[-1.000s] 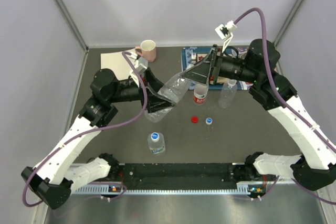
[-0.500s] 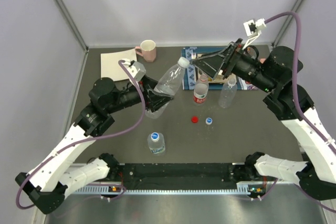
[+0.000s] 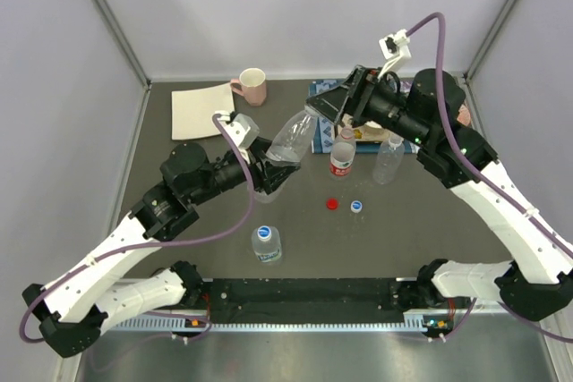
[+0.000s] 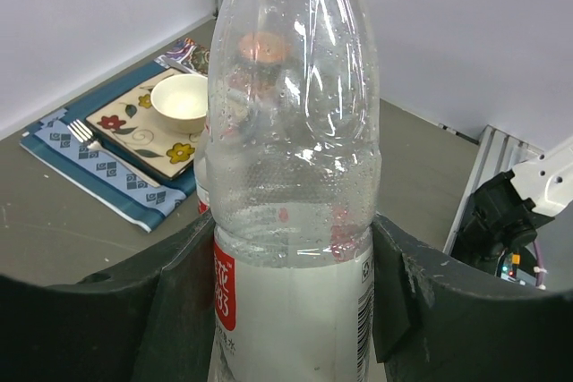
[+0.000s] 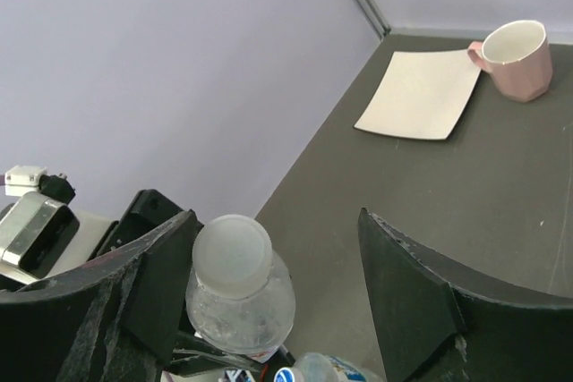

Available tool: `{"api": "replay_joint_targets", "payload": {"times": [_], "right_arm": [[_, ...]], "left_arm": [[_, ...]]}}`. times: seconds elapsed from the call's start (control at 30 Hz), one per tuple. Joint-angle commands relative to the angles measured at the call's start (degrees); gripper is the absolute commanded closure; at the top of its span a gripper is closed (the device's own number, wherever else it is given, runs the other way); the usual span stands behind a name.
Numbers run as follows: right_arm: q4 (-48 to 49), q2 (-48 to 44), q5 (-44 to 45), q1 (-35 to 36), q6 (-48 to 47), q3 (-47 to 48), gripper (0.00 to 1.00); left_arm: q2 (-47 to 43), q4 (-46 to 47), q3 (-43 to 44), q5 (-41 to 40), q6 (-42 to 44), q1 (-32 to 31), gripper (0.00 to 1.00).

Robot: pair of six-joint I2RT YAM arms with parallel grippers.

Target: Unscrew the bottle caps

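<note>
**Two arms at one bottle: body clamped, cap between spread fingers**

I read the top view as a clock face, with 12 o'clock at the far wall and the arm bases at 6.

- **Toward 6 o'clock:** Nearest the bases, a capped bottle (image 3: 266, 244) stands upright and alone on the table (image 3: 403, 221). Its blue cap (image 3: 264, 233) is in place.
- **Just right of centre:** Farther in, a red cap (image 3: 332, 204) lies loose. A loose blue cap (image 3: 356, 207) lies at its 3 o'clock, near it but apart.
- **At centre:** The left gripper (image 3: 269, 174) is clamped on the lower body of the held bottle (image 3: 291, 140), which leans toward 1 o'clock. In the left wrist view its fingers (image 4: 179, 301) press both sides of the bottle at the top of the label.
- **At the held bottle's neck:** The whitish-grey cap (image 5: 233, 255) is on the neck. The right gripper (image 3: 327, 114) straddles it with the jaws spread wide and grips nothing. In the right wrist view the cap sits close against one finger, with a clear gap to the other (image 5: 407, 301). I cannot tell whether the near finger touches it.
- **At 12 o'clock from the loose caps:** A red-labelled bottle (image 3: 341, 160) and a clear bottle (image 3: 389, 160) stand upright, near each other. Neither is capped.
- **Along the far edge:** At 1 o'clock a blue placemat (image 4: 81, 154) carries a flowered plate (image 4: 134, 131), with a white bowl (image 4: 179, 100) on the plate. A pink mug (image 3: 253, 87) stands at 11 o'clock, with a white sheet (image 3: 201, 109) just beside it toward 10.
</note>
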Motion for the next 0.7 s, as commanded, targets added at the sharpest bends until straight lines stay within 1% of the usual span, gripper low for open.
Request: {"api": "replay_joint_targets", "payload": {"times": [0.0, 0.13, 0.23, 0.27, 0.33, 0.37, 0.43, 0.47, 0.53, 0.63, 0.67], "right_arm": [[1.4, 0.9, 1.2, 1.7, 0.2, 3.3, 0.3], [1.7, 1.2, 0.9, 2.6, 0.3, 2.8, 0.36], [1.8, 1.4, 0.6, 2.9, 0.4, 2.4, 0.44], [2.0, 1.4, 0.5, 3.0, 0.5, 2.3, 0.51], [2.1, 1.6, -0.4, 3.0, 0.8, 1.9, 0.59], [2.4, 1.6, -0.8, 3.1, 1.3, 1.6, 0.67], [2.9, 1.6, -2.3, 3.1, 1.8, 0.6, 0.73], [3.1, 1.5, -2.5, 3.1, 2.0, 0.2, 0.84], [3.1, 1.4, -2.9, 3.1, 2.0, -0.5, 1.0], [3.2, 1.1, -5.2, 3.0, 0.7, -0.9, 1.0], [3.6, 1.1, -8.7, 3.1, -0.6, -0.9, 1.0]], "left_arm": [[-0.1, 1.5, -0.4, -3.0, 1.9, -1.1, 0.55], [-0.3, 1.4, -0.6, -3.3, 2.1, -1.3, 0.55], [-0.6, 1.4, -0.9, -3.3, 2.2, -1.4, 0.55], [-0.5, 1.4, -0.9, -3.5, 2.2, -1.4, 0.55], [-0.4, 1.4, -0.9, -3.6, 2.1, -1.4, 0.55], [-0.4, 1.4, -1.0, -3.7, 1.9, -1.4, 0.55], [-0.5, 1.5, -1.0, -3.8, 1.6, -1.4, 0.54], [-0.6, 1.6, -1.0, -3.9, 1.5, -1.4, 0.54], [-0.5, 2.0, -0.9, -3.7, 1.1, -1.4, 0.54], [-1.1, 3.2, -1.1, -2.0, -0.1, -1.4, 0.54], [-1.5, 4.8, -1.4, -1.2, -1.1, -1.1, 0.54]]}}
